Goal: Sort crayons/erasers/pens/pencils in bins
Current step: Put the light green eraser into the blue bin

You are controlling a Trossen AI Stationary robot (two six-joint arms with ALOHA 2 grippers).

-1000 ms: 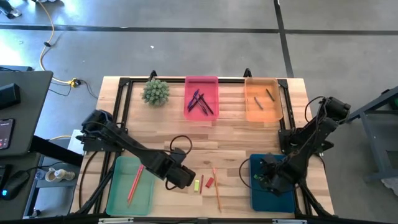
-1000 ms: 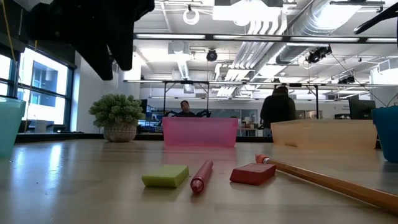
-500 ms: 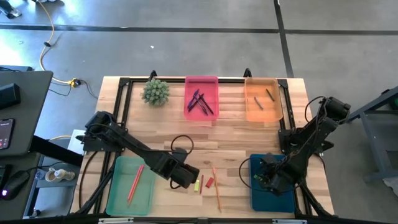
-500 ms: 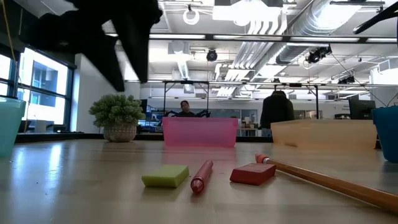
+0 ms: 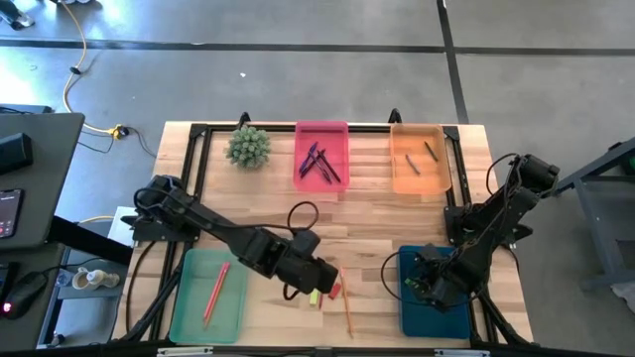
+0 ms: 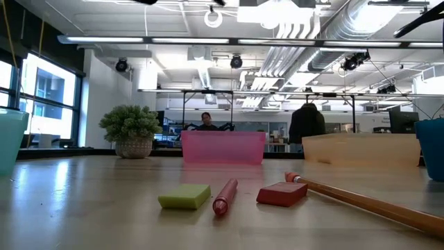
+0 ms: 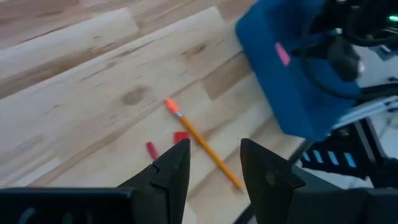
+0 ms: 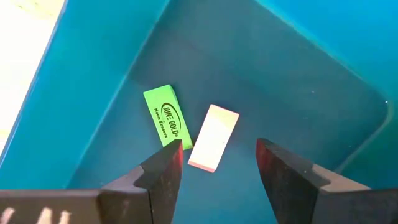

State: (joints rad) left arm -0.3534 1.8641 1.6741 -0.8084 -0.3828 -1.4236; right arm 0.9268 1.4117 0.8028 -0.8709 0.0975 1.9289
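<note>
Yellow-green eraser (image 5: 314, 296) now under advanced left gripper (image 5: 319, 281).

Left arm: reaches from the table's (image 5: 238, 198) left edge across its near middle, forearm high over the wood.
Left gripper (image 5: 316, 277): over the table's front centre, fingers (image 7: 176, 168) parted, nothing between them.
Right arm: folded at the table's right edge, wrist bent downward.
Right gripper (image 5: 429, 283): above the table's front right corner, fingers (image 8: 163, 171) half open, empty.
</note>
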